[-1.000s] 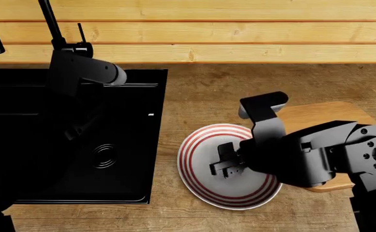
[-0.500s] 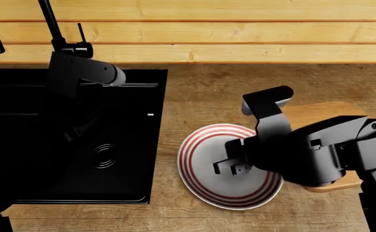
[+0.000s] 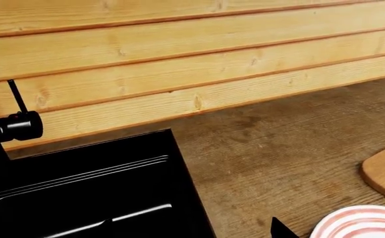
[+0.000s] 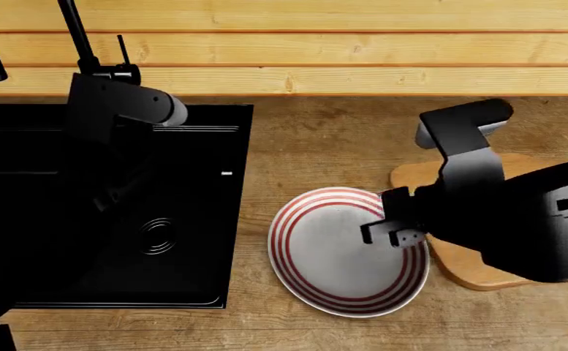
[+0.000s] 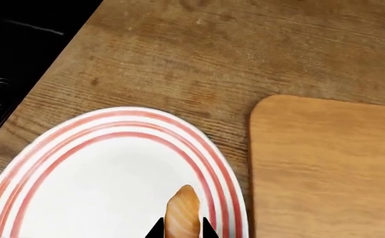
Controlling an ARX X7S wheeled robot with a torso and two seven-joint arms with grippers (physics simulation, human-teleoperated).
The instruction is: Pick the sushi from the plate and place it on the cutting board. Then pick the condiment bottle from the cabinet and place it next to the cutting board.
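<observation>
We see our right gripper point(image 5: 181, 229) clamped on the small orange-salmon sushi piece point(image 5: 182, 210), glossy with pale streaks, held above the round red-striped plate point(image 5: 80, 163) beside the tan wooden cutting board point(image 5: 331, 163). We cannot tell our left gripper's finger state.

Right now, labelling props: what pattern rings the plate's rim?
Concentric red stripes on the plate, clearest in the head view.

From your head view, the right arm hides most of the cutting board point(image 4: 415, 175) and the plate's point(image 4: 308, 281) right rim. The sushi point(image 5: 182, 213) shows only in the right wrist view, its lower end cut off. The left pincer is lost against the black sink point(image 4: 196, 219).
</observation>
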